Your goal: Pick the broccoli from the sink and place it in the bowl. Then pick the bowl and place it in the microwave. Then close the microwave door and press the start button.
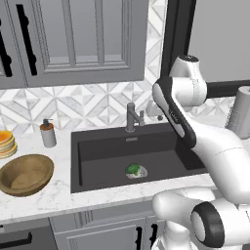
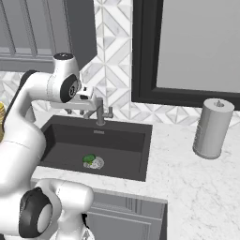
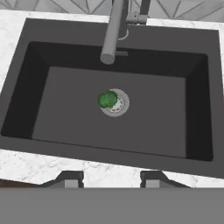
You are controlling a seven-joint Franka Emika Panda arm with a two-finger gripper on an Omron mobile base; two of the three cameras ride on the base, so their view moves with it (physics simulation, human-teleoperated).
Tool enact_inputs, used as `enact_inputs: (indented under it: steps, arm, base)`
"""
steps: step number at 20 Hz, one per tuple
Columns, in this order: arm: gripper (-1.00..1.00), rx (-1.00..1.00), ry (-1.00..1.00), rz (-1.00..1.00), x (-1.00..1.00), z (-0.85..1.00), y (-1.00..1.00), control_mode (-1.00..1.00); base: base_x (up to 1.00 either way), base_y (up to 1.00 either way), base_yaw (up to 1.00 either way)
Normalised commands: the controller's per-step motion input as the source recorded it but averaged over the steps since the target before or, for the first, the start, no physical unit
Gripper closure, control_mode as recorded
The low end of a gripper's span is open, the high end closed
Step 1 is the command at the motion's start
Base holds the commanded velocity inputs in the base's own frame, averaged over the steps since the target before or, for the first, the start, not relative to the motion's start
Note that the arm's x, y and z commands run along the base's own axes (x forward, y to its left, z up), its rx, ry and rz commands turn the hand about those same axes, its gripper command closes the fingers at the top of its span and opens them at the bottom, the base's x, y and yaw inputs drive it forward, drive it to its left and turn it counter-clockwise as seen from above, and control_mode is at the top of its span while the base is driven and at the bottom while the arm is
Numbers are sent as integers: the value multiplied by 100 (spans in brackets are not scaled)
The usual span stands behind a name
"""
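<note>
The broccoli (image 1: 131, 169) (image 2: 88, 160) (image 3: 107, 99) lies on the drain at the bottom of the dark sink (image 1: 97, 163) (image 2: 122, 145) (image 3: 175, 118). My gripper (image 3: 110, 180) hangs high above the basin, pointing down, near the top of the faucet (image 1: 131, 117) (image 2: 100, 112) (image 3: 114, 30). It is open, with nothing between its fingertips (image 3: 68, 179). The hand (image 1: 155, 111) (image 2: 80, 105) sits well above the broccoli. On the counter left of the sink rests the wooden bowl (image 1: 25, 173), with nothing in it. The microwave and its door are out of view.
A stack of orange plates (image 1: 5, 141) and a soap dispenser (image 1: 48, 133) stand behind the bowl. Right of the sink stands a grey paper towel roll (image 2: 212, 129) (image 1: 240, 112) under a dark-framed window (image 2: 187, 51). Grey cabinets (image 1: 73, 39) hang above the counter.
</note>
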Motion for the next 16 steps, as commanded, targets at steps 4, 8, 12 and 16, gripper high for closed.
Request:
enact_inputs:
  steps: [4, 8, 12, 16]
  arm:
    - [-100, 0, -5, 0, -40, -16, 0, -100]
    - [-100, -12, 1, -11, -38, -96, 66, -100]
    - [-100, -10, 2, -25, -4, -99, 80, -100]
    - [-100, -9, 5, -21, 13, -63, 40, -100]
  base:
    - [0, 0, 0]
    - [0, 0, 0]
    - [0, 0, 0]
    - [0, 0, 0]
